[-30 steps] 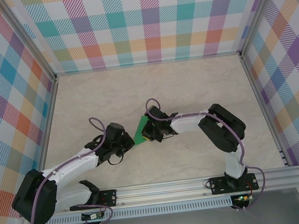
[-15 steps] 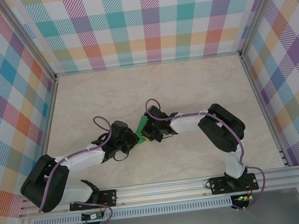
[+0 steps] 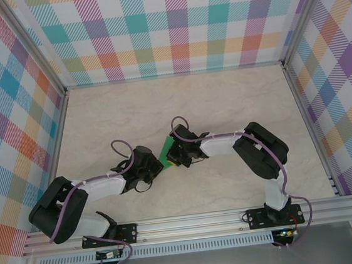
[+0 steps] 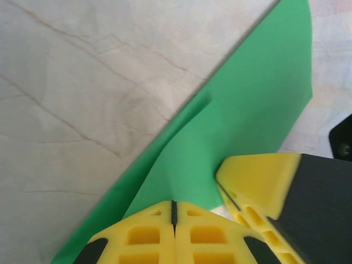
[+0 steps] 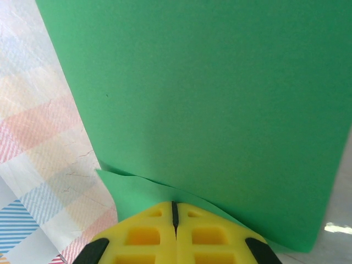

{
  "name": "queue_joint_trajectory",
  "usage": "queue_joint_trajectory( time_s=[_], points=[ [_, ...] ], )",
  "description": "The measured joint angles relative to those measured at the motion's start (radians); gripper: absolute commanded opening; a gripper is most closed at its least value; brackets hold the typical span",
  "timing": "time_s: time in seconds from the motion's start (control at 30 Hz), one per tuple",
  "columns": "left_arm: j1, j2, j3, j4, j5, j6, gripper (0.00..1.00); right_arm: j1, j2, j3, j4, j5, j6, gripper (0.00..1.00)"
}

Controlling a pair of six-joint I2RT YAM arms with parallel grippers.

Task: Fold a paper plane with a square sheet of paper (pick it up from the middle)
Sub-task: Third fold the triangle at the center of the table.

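We had slid our closed left gripper [image 4: 174,204] onto the creased bright green paper sheet [image 4: 247,110] beside our shut right gripper [image 5: 174,204], seemingly ready to flatten the fold.

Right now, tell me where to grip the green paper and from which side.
Probably the long folded edge of the green paper, coming in low from the left arm's side: it stands slightly proud of the table there, and the right gripper occupies the other edge.
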Motion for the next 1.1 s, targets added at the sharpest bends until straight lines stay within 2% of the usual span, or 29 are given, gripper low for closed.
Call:
queue_joint_trajectory(
  time_s=[0.57, 0.83, 1.1],
  points=[
    [0.0, 0.0, -0.018, 0.004, -0.041, -0.003, 0.0, 0.0, 0.006, 0.0, 0.014, -0.011, -0.009, 0.0],
    [0.0, 0.0, -0.005, -0.029, -0.044, -0.002, 0.0, -0.019, 0.003, 0.025, -0.028, -0.042, -0.246, 0.0],
    [0.0, 0.0, 0.009, -0.059, -0.048, 0.018, 0.0, -0.023, 0.056, 0.113, -0.05, -0.156, -0.431, 0.0]
  ],
)
